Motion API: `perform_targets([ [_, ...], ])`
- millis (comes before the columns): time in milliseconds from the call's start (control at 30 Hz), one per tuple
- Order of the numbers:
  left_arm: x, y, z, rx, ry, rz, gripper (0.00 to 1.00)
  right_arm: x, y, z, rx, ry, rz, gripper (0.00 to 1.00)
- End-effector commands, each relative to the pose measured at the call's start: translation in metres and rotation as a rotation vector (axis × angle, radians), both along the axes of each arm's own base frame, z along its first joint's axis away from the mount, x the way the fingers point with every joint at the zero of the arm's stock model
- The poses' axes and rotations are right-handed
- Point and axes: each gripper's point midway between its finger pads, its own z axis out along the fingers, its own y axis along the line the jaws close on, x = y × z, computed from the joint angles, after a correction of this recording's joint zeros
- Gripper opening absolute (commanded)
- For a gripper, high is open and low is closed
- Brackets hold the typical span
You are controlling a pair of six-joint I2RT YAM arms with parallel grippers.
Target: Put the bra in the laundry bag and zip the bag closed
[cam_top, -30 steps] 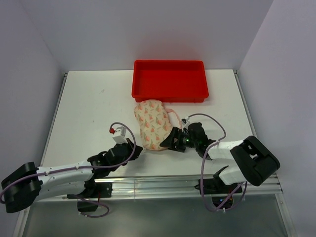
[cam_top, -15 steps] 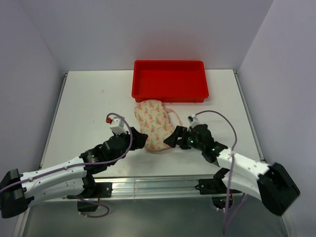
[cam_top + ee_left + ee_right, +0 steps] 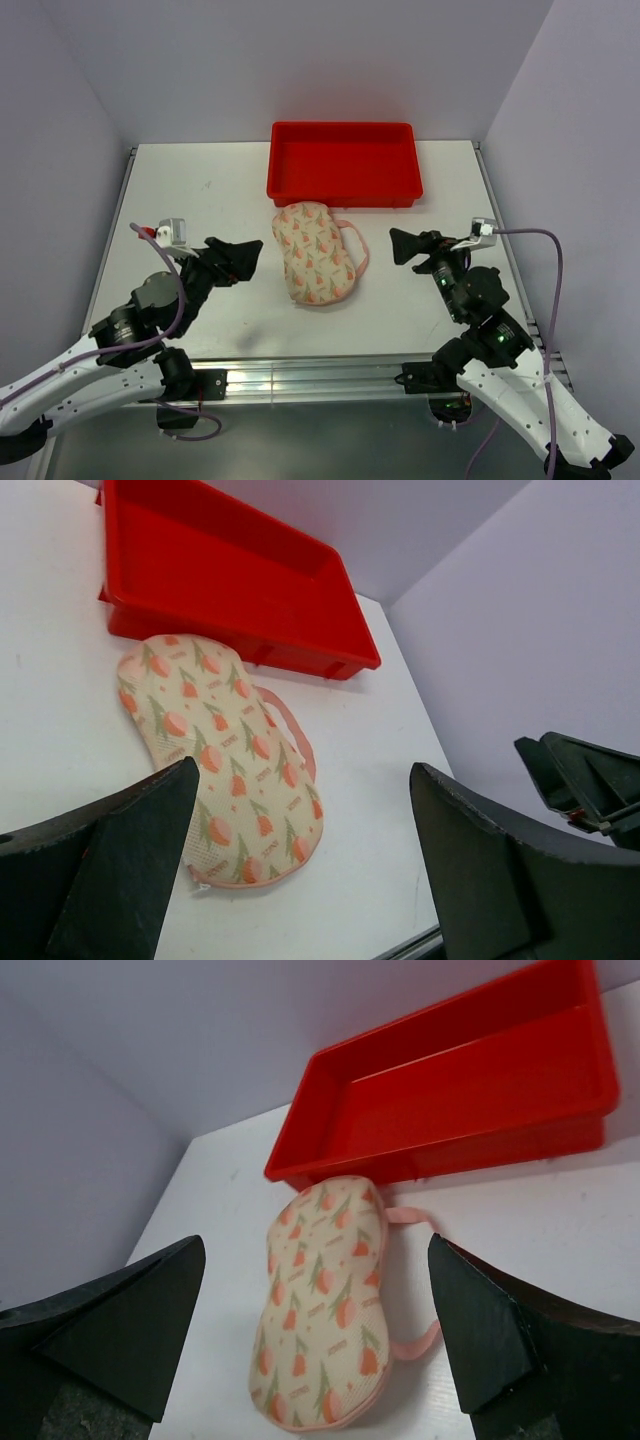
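The laundry bag (image 3: 313, 250) lies flat on the white table just in front of the red tray, a cream oval pouch with pink-orange motifs. Its pink loop handle (image 3: 356, 246) curves out on the right side. It also shows in the left wrist view as the laundry bag (image 3: 215, 755) and in the right wrist view as the laundry bag (image 3: 325, 1310). The bra is out of view. My left gripper (image 3: 240, 258) hangs open to the left of the bag, apart from it. My right gripper (image 3: 402, 246) hangs open to its right, also apart. Nothing sits between the left gripper (image 3: 305, 810) fingers or the right gripper (image 3: 316, 1250) fingers.
A red plastic tray (image 3: 343, 193) stands behind the bag at the back of the table, with nothing showing inside it; its wall (image 3: 240, 645) almost touches the bag's far end. Purple walls close in the left, right and back sides.
Both grippers were at the bag's near end and have drawn back and up, the left one leftward, the right one rightward. Both have opened wide. The bag stays put.
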Motion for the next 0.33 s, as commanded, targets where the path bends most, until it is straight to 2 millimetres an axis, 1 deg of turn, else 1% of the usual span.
perform_targets([
  [0, 0.003, 0.019, 0.002, 0.089, 0.009, 0.067, 0.94, 0.006, -0.029, -0.006, -0.044, 0.023, -0.155, 1.0],
  [67, 0.003, 0.02, 0.001, 0.103, 0.01, 0.068, 0.93, 0.005, -0.026, -0.006, -0.03, 0.024, -0.142, 1.0],
  [200, 0.003, 0.018, -0.002, 0.105, -0.004, 0.058, 0.91, 0.007, -0.025, -0.014, -0.037, 0.048, -0.145, 1.0],
  [300, 0.004, 0.02, -0.008, 0.114, 0.007, 0.072, 0.92, 0.008, -0.026, -0.017, -0.049, 0.056, -0.152, 1.0],
])
